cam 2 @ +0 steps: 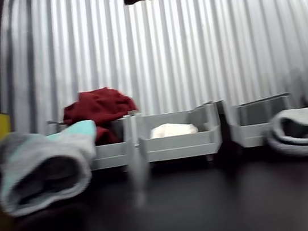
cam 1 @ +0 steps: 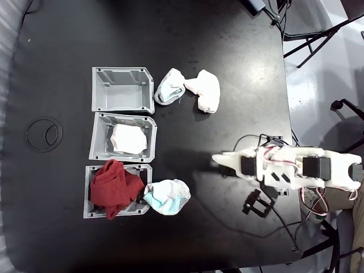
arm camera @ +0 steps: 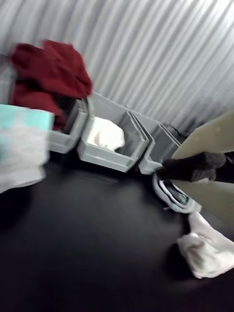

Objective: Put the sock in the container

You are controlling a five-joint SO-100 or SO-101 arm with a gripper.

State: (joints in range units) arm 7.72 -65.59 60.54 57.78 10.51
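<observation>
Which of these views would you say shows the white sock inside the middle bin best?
The fixed view: the sock is seen whole from above, inside the middle bin. The wrist view shows it blurred; the other view shows just its top.

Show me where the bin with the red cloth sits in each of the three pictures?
Fixed view: the bin with red cloth is lowest of three, at lower left.
Wrist view: it is leftmost, upper left.
Other view: it is leftmost, left of centre.
Shared landmark: the neighbouring middle bin holding a white bundle.
</observation>
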